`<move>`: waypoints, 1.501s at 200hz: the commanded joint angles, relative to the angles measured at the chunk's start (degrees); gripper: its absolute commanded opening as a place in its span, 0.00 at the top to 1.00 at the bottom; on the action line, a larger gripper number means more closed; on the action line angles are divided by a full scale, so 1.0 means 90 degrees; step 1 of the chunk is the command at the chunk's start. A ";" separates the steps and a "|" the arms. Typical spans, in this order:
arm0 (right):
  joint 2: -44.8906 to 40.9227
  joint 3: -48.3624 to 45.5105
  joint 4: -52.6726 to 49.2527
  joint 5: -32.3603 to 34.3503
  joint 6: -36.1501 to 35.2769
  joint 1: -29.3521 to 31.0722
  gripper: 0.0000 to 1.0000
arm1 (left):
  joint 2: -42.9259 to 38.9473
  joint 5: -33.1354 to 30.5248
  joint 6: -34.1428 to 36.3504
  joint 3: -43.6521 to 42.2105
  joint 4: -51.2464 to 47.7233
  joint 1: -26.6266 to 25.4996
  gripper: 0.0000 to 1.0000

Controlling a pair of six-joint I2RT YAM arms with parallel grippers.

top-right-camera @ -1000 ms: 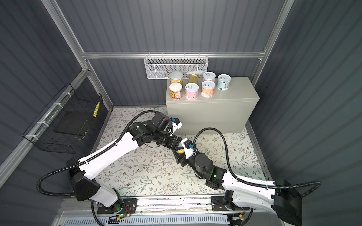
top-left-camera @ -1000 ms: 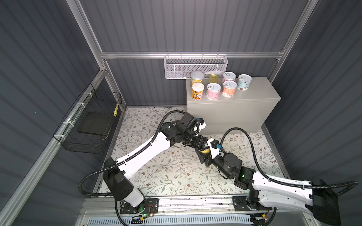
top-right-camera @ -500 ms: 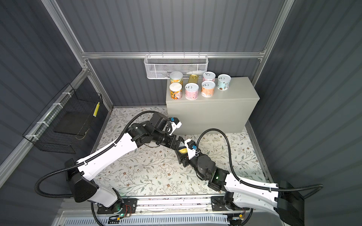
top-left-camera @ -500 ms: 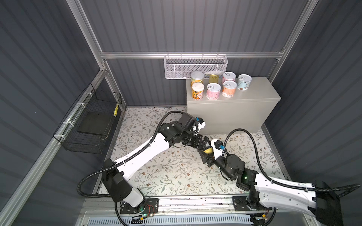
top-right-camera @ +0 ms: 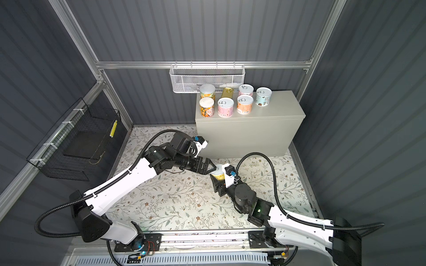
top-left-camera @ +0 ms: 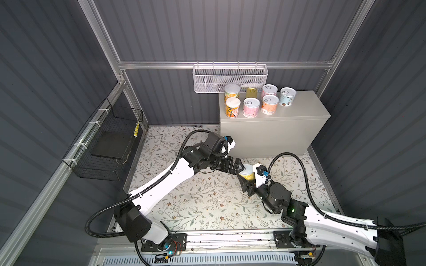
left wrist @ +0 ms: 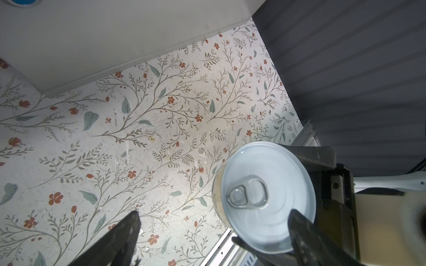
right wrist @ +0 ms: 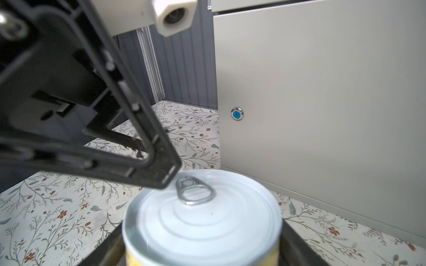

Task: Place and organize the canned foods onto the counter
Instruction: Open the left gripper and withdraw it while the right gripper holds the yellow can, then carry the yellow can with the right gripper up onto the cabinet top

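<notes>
Yellow can (right wrist: 202, 221): handover step, clamped in right gripper (top-left-camera: 249, 179), left gripper (top-left-camera: 238, 168) spread wide beside it; next: lift onto counter (top-left-camera: 306, 106).

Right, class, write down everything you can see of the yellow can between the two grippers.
The yellow can is a small round tin with a yellow label and a silvery-white ridged lid bearing a ring pull. It is lid-up over the floral floor, in front of the counter, clamped at its sides by the right gripper. The left gripper is open, one fingertip over the lid by the ring pull; contact cannot be told.
</notes>
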 commanded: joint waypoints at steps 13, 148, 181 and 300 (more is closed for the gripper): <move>-0.0411 0.0217 -0.0135 0.0363 0.0040 -0.0119 0.35 | -0.0700 -0.0522 -0.0360 -0.0721 0.0210 0.0037 0.00; -0.0712 0.1662 -0.2217 0.0353 0.0047 -0.0535 0.36 | -0.2402 -0.2509 -0.0721 -0.2894 0.1580 0.0071 0.00; -0.0716 0.2385 -0.2708 -0.0788 0.0186 -0.1643 0.36 | -0.2718 -0.2487 -0.0796 -0.3127 0.1670 0.0090 0.00; 0.1508 0.6017 -0.3106 -0.3628 0.0499 -0.5390 0.36 | -0.3852 -0.3441 -0.1146 -0.4630 0.1986 0.0099 0.00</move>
